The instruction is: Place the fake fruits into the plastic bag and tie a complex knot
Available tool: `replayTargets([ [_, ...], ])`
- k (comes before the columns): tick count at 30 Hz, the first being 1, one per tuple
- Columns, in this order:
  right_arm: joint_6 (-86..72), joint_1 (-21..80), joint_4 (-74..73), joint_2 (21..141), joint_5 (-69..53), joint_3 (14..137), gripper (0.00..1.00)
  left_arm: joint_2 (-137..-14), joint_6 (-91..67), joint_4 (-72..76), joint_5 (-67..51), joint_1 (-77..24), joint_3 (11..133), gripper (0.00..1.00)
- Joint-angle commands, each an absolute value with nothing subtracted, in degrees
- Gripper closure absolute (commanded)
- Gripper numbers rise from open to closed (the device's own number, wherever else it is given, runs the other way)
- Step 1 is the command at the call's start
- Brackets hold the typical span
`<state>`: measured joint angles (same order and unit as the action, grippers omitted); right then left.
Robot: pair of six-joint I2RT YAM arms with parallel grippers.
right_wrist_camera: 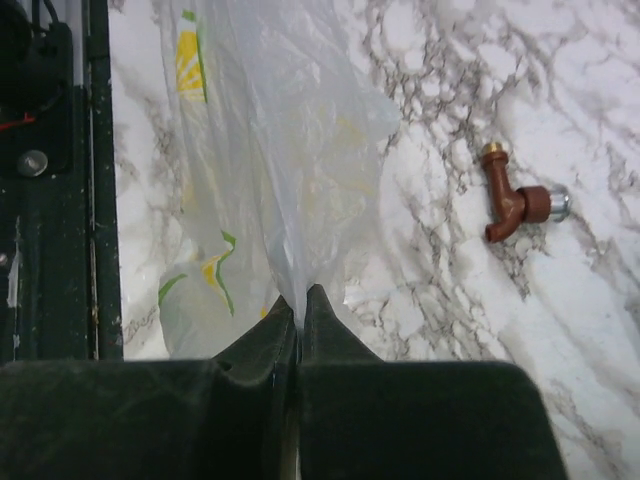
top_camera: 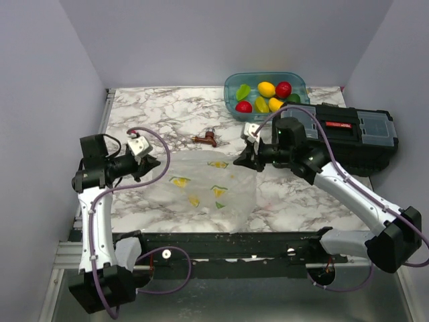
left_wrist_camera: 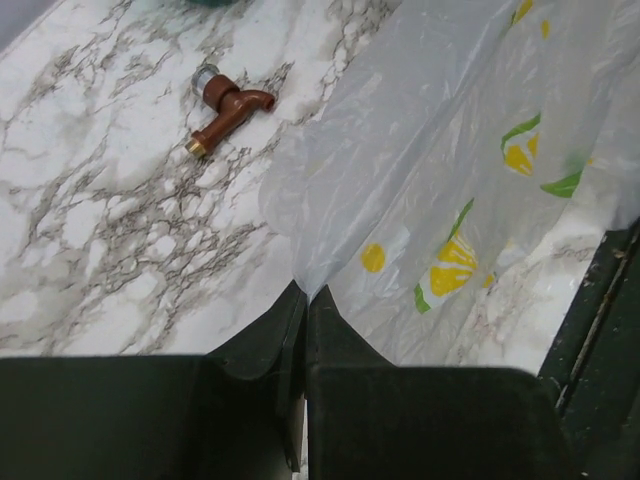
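**A:** How does the left gripper [left_wrist_camera: 305, 293] stand?

**B:** Its jaws are pressed together with a fold of the bag [left_wrist_camera: 450, 150] pinched between the tips. In the left wrist view the film fans out from that pinch to the right.

**A:** And the right gripper [right_wrist_camera: 300, 295]?

**B:** It is the same: clamped tight on the bag's film, which spreads away from the fingertips in a crumpled sheet.

**A:** Where are they in the top view?

**B:** The left gripper [top_camera: 154, 164] holds the bag's far left corner and the right gripper [top_camera: 240, 161] holds its far right corner. They face each other across the table [top_camera: 154, 114].

**A:** So where is the bag [top_camera: 208, 188] itself?

**B:** It is spread between the two grippers over the near middle of the marble. Its citrus and leaf prints show through, and its near edge reaches the table's front edge.

**A:** Where are the fruits [top_camera: 268, 95]?

**B:** They are piled in the teal tub [top_camera: 265, 76] at the far right, yellows, reds and greens together, well apart from the bag.

**A:** Is there anything else?

**B:** A brown tap [top_camera: 206, 139] lies on the marble just beyond the bag's far edge, between the grippers. A black toolbox [top_camera: 355, 131] sits at the right edge, just beside the tub.
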<state>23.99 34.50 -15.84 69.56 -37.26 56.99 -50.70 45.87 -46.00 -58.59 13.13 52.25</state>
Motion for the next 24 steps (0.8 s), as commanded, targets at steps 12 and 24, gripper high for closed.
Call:
replayTargets([
  [12, 18.9, 34.1, -21.8, 76.7, -52.4, 70.5, 0.99, -46.4, 44.7, -47.8, -55.3, 2.7, 67.9, 0.01],
  [24, 19.9, 42.4, -18.4, 77.3, -50.6, 72.1, 0.93, -61.0, 34.1, -40.1, -41.1, -27.8, 72.5, 0.03],
])
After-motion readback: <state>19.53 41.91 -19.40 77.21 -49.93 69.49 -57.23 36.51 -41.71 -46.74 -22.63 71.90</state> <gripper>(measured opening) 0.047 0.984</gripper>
